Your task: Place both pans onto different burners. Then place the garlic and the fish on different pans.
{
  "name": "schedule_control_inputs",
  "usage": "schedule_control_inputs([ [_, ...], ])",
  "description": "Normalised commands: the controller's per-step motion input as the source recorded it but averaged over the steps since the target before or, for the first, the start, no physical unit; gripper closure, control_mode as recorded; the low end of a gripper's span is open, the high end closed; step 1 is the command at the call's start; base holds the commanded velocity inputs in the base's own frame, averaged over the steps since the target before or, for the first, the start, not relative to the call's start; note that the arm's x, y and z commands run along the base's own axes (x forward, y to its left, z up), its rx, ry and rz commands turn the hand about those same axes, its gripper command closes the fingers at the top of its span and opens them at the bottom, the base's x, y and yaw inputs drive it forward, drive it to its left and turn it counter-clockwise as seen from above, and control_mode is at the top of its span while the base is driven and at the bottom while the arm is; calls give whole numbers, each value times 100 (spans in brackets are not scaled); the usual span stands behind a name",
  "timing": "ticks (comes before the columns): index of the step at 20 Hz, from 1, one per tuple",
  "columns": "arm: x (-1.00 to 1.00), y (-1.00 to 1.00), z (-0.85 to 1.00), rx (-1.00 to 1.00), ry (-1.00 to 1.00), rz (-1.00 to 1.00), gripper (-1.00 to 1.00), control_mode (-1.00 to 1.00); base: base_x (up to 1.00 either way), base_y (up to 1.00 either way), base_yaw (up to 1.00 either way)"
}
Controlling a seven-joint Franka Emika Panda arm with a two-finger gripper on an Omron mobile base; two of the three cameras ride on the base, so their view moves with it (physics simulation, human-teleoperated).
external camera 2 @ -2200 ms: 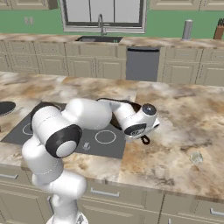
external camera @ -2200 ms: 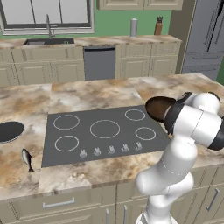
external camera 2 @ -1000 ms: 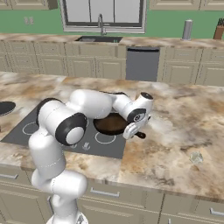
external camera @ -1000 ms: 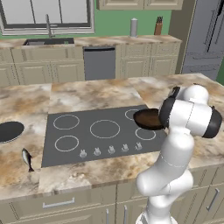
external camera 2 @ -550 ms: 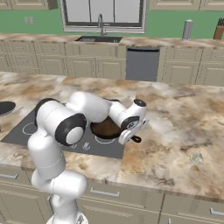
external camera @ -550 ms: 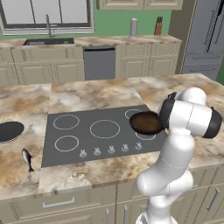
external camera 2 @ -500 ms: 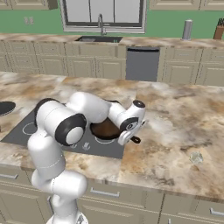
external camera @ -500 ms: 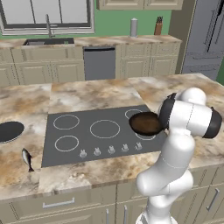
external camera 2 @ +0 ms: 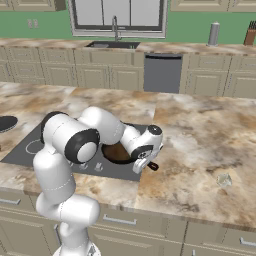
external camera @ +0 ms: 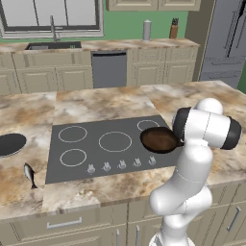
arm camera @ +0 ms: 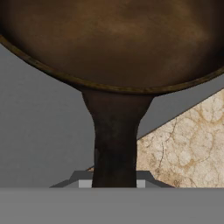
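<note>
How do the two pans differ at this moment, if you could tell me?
The brown pan sits over the cooktop's front right corner; the black pan lies off it on the counter. The gripper is shut on the brown pan's handle; the black pan is untouched. Both are round and shallow.

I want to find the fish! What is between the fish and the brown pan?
In the left base view, the cooktop with its white burner rings lies between the fish and the brown pan.
</note>
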Motion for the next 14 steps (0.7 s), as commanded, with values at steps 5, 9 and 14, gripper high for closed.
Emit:
schedule_control_inputs([
  [5,12,0,-16,0,-1,0,100,-100,0,0,0],
  [9,4,2,-1,0,0,0,100,-100,0,0,0],
  [14,0,0,0,0,0,0,-100,-100,0,0,0],
])
